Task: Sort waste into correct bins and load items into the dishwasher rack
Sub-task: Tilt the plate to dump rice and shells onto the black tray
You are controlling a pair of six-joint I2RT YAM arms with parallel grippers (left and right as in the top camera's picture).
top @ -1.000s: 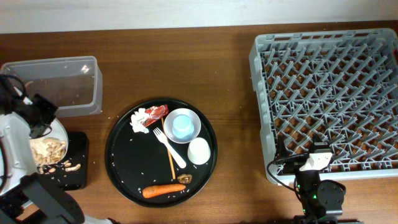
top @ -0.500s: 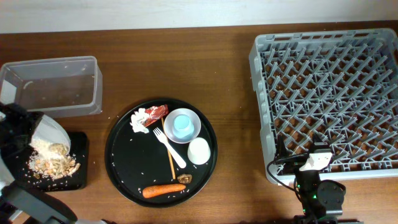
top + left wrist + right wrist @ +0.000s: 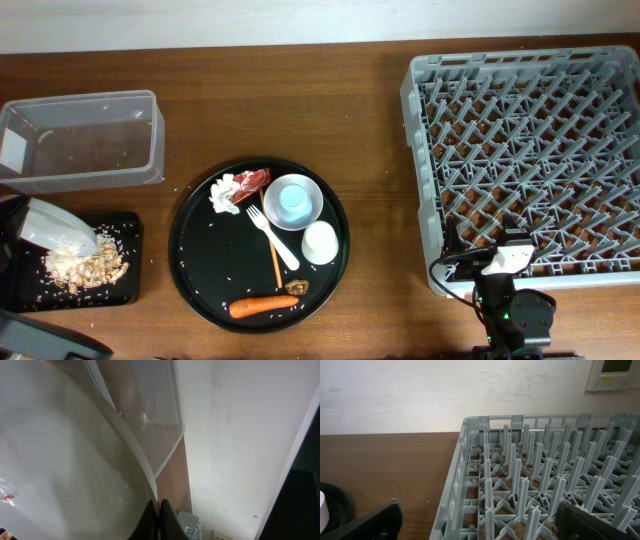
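Left hand [image 3: 159, 518] pinching tilted plate [image 3: 52, 226]; crumbs [image 3: 88, 268] now dumped onto black board [image 3: 128, 292]; right hand [image 3: 480, 523] spread.

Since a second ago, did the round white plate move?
Yes, the round white plate moved left, away from the round black tray.

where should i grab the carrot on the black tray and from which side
Take the carrot across its middle, coming straight down from above. It lies flat on the round black tray with its long axis running left to right in the overhead view, so a pinch across its narrow width fits best. Stay off its right end, where a brown scrap sits close.
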